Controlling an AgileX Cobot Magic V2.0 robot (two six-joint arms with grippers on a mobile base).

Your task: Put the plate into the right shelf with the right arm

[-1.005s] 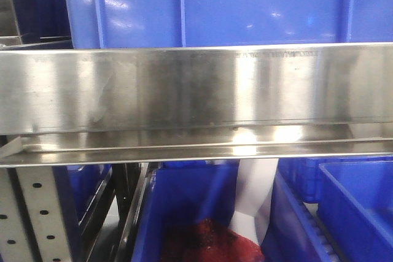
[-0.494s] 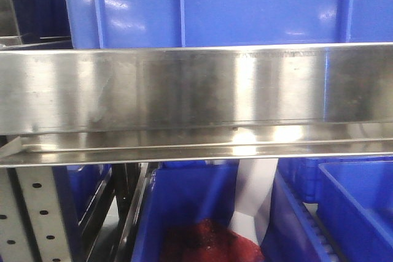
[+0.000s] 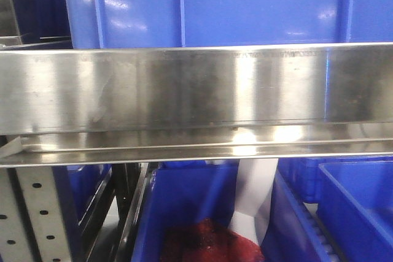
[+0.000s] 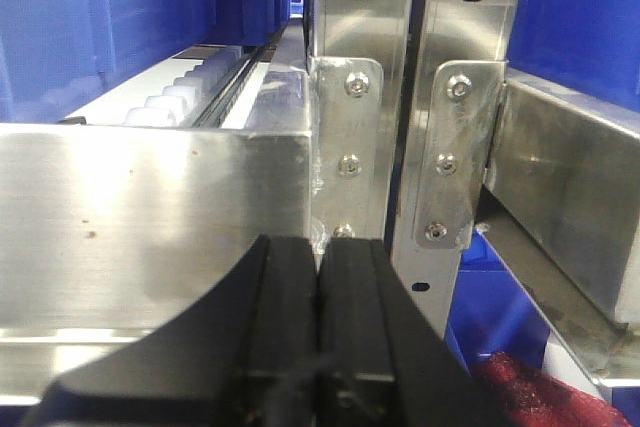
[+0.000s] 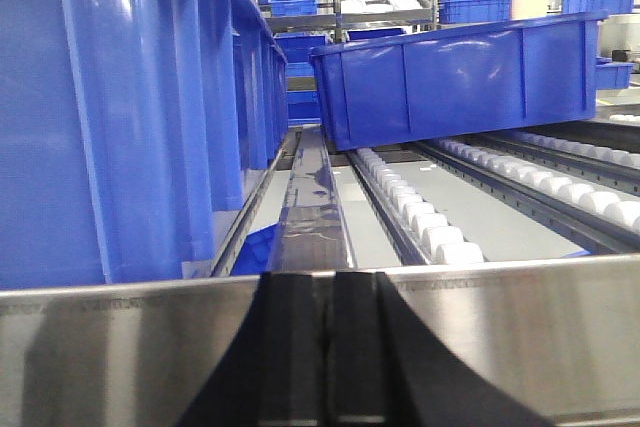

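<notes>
No plate shows in any view. The right shelf fills the front view as a wide shiny steel rail (image 3: 196,90) with large blue bins above and below it. My right gripper (image 5: 327,282) is shut with nothing between its black fingers, its tips level with the top of a steel rail (image 5: 520,337) and pointing down a roller lane. My left gripper (image 4: 319,247) is also shut and empty, its tips close to a bolted perforated upright (image 4: 350,97) of the rack.
A big blue bin (image 5: 130,107) stands close on the left of the right wrist view. A tilted blue bin (image 5: 460,77) sits farther back on white rollers (image 5: 420,217). A dark red thing (image 3: 209,243) lies in a lower bin.
</notes>
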